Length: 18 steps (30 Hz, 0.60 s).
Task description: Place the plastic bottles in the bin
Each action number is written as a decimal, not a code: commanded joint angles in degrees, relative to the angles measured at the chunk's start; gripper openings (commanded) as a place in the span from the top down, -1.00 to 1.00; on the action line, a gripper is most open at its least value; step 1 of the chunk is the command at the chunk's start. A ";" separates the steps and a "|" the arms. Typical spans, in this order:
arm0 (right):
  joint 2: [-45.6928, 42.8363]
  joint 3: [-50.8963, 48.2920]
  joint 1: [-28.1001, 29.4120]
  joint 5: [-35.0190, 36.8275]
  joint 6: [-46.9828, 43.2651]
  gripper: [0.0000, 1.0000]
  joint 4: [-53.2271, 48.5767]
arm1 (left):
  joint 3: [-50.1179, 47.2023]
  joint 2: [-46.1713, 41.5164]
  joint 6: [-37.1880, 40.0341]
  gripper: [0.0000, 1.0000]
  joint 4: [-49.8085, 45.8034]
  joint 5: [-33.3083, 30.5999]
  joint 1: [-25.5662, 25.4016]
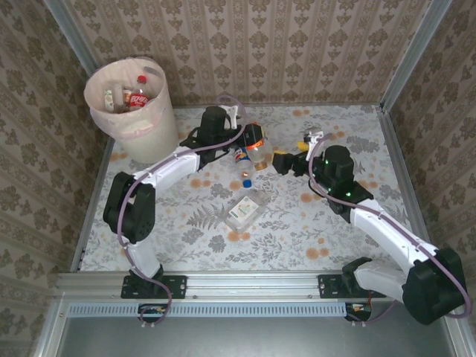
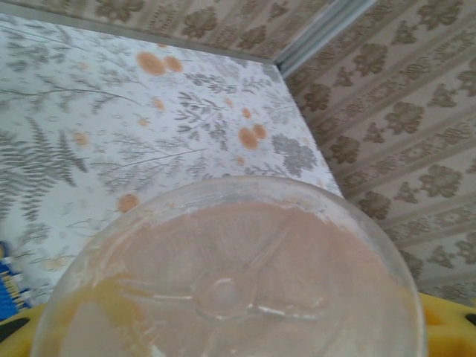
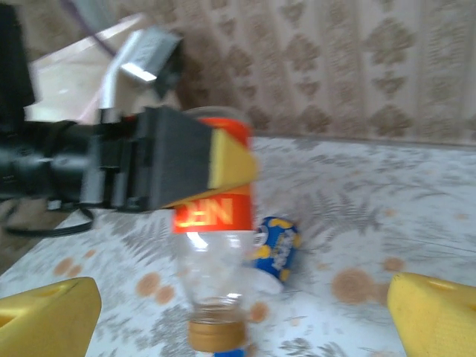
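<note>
My left gripper (image 1: 251, 140) is shut on a clear bottle with an orange label (image 1: 259, 151) at mid-table. Its round base (image 2: 230, 275) fills the left wrist view between the yellow pads (image 2: 446, 327). In the right wrist view a black finger with a yellow pad (image 3: 227, 160) presses the orange-labelled bottle (image 3: 212, 238), cap (image 3: 216, 335) down. My right gripper (image 1: 288, 160) stands open just right of that bottle, its fingertips (image 3: 44, 316) wide apart. A blue-labelled bottle (image 1: 242, 158) (image 3: 277, 244) lies beside it. A flattened bottle (image 1: 244, 210) lies nearer. The bin (image 1: 152, 126) stands at the far left with a red-labelled bottle (image 1: 136, 98) inside.
Patterned walls close the table at the back and both sides, with a metal post (image 2: 320, 33) in the far right corner. The floral tabletop (image 1: 297, 238) stretches in front of and to the right of the bottles.
</note>
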 commanded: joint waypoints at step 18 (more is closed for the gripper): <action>-0.31 -2.90 -1.10 20.58 2.72 -1.00 -4.96 | 17.63 -17.66 31.62 -0.11 -33.96 -46.87 3.14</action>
